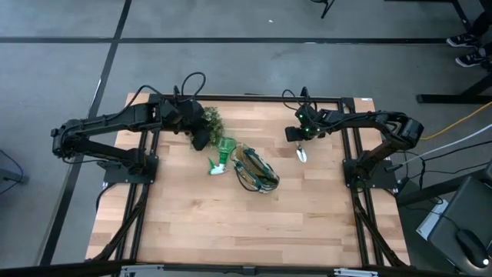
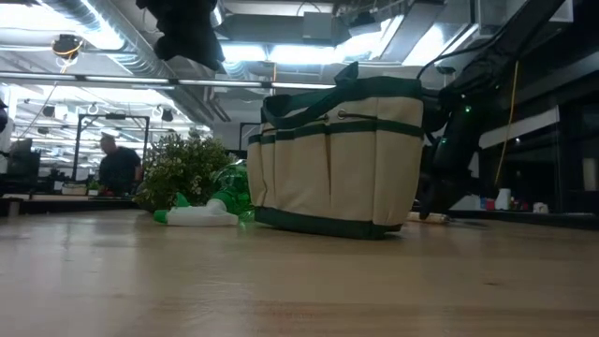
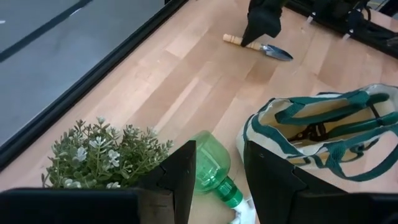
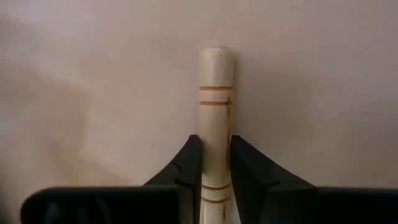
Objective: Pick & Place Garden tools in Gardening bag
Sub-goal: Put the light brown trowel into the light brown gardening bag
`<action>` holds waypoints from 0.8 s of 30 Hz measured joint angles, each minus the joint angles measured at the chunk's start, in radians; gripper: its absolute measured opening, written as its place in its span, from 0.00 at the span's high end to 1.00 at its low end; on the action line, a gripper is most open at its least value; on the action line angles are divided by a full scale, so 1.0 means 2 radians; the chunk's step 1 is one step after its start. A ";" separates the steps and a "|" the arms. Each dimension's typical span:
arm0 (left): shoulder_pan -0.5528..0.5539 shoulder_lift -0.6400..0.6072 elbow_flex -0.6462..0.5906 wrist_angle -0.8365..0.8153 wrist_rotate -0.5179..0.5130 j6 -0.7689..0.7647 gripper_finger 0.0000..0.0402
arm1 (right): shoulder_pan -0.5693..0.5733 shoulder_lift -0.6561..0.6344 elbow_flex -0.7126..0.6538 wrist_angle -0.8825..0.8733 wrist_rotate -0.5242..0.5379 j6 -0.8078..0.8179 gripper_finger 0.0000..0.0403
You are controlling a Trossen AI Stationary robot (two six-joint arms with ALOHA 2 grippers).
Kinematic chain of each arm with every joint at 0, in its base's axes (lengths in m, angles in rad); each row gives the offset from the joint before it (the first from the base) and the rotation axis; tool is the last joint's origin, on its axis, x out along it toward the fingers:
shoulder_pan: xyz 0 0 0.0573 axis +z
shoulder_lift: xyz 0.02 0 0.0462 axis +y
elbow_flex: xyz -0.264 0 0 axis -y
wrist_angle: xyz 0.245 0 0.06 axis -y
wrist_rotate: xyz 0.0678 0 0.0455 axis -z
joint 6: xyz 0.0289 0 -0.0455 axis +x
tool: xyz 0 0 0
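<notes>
one trowel (image 4: 216, 130) blade hidden, right tool (image 4: 214, 163) clamping handle

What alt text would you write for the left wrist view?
The left claw hangs open above a green plastic sprayer, between a bushy plant and the open gardening bag. Farther off, the right claw grips a wooden-handled trowel.

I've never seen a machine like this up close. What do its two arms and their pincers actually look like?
Both arms are black and slender, built from jointed segments, with black cables looping loosely along them. The left arm and right arm look alike. A small green light glows near the right pincer. Up close, the left pincer has two flat, dark, wedge-shaped fingers on a black crossbar.
</notes>
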 joint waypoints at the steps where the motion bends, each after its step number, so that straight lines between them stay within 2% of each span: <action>1: 0.000 0.000 0.000 0.000 0.003 0.003 0.68 | 0.000 -0.001 0.001 0.001 -0.022 0.003 0.86; 4: 0.000 0.000 0.000 0.000 0.011 0.019 0.68 | 0.004 -0.003 0.017 -0.007 -0.076 0.004 0.86; 6: 0.000 0.000 0.000 0.000 0.011 0.033 0.68 | 0.004 -0.011 0.038 0.001 -0.089 0.003 0.86; 13: 0.000 0.000 0.000 0.015 0.011 0.047 0.68 | 0.022 -0.023 0.132 0.001 -0.088 -0.023 0.86; 24: 0.000 0.000 0.000 0.121 0.011 0.073 0.68 | 0.061 -0.025 0.282 0.009 -0.082 -0.098 0.86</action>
